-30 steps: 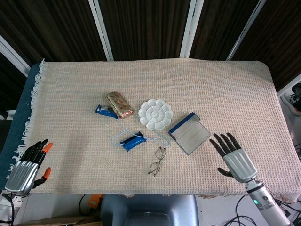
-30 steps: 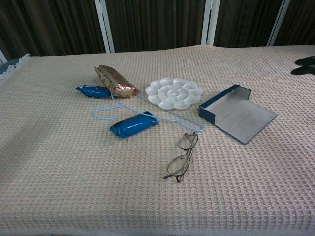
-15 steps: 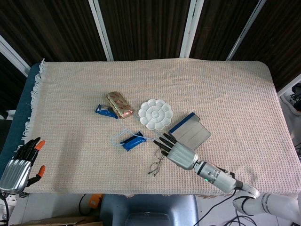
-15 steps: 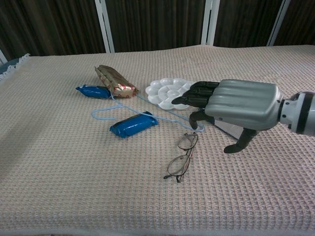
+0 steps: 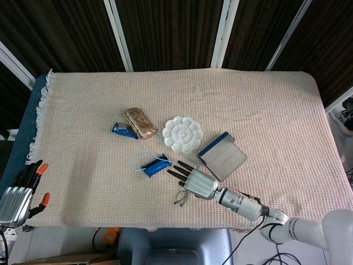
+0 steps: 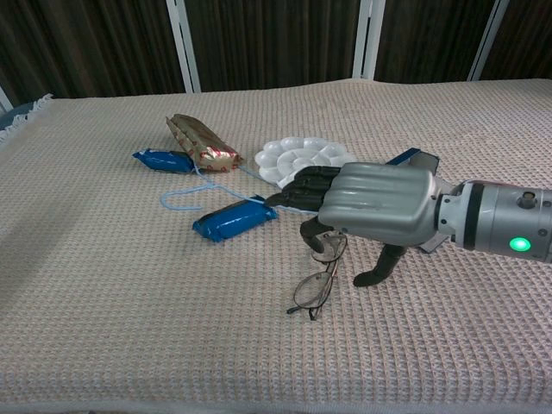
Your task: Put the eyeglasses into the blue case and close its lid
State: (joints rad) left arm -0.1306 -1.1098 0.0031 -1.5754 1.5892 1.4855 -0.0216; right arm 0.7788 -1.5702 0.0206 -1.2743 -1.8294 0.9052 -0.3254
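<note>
Right hand [image 6: 371,207] has swept in from the table's right edge over the last second and now hovers palm-down over the eyeglasses [image 6: 317,276], fingers spread, gripping nothing yet. Eyeglasses lie folded on the woven cloth [image 5: 276,110], unmoved, left of the open blue case [image 5: 222,156], near a blue packet [image 5: 155,166] and white paint palette [image 5: 182,134]. Left hand [image 5: 19,193] idle and open at the lower left corner, drifted slightly outward. Reach done; grasp looks next.
</note>
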